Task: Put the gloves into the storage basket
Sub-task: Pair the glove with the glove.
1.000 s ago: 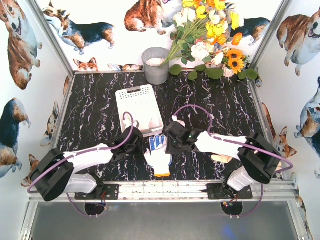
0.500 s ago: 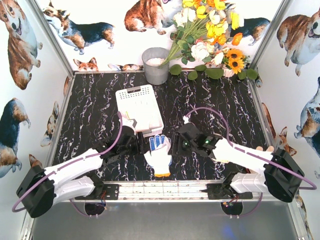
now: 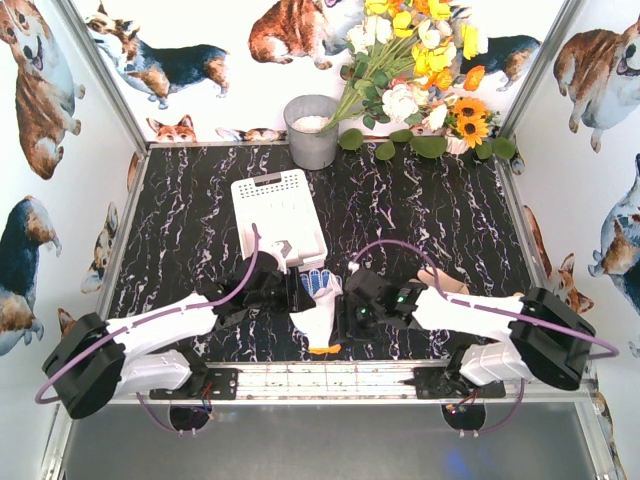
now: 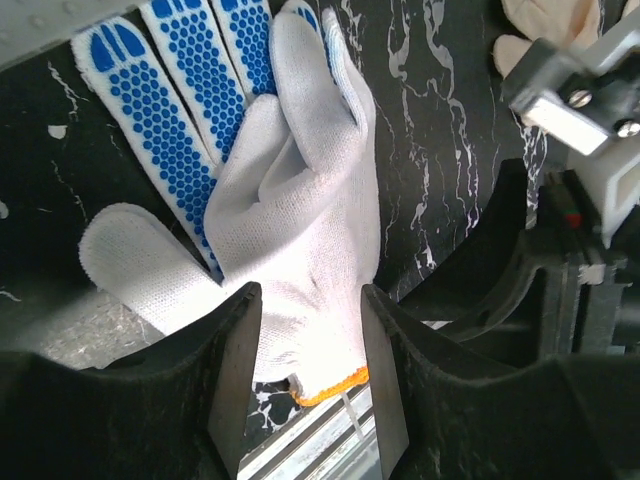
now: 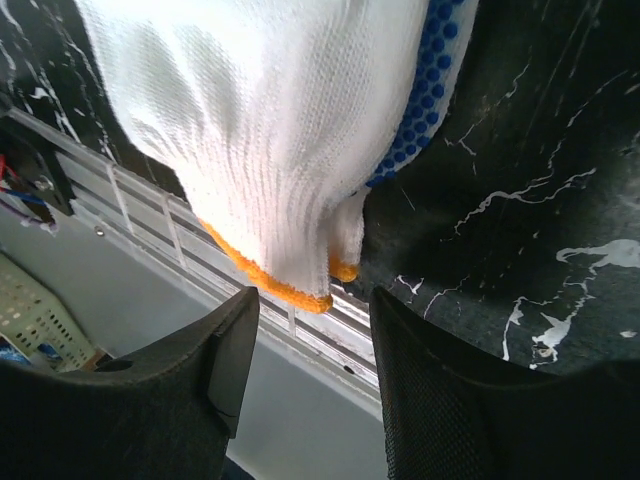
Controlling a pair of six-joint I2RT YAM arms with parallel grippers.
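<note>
Both grippers at the blue-dotted glove, no glove seen in transit

Left gripper (image 4: pixel 305 322) spread, fingers (image 4: pixel 235 385) held above the blue-dotted glove's palm, not touching the knit; no firm pinch evident. Right gripper (image 5: pixel 312 325) spread as well, nothing between its fingers, cuff edge just ahead of the tips. Glove on the table (image 3: pixel 200 230), bunched between the two grippers, near the storage basket (image 3: pixel 262 190) but outside it. Beige glove (image 3: pixel 440 281) beside the right arm, well apart from the basket. Basket contents too pale to make out from above. Judged unfinished: at least two gloves left to grip, lift, carry over the rim and release
</note>
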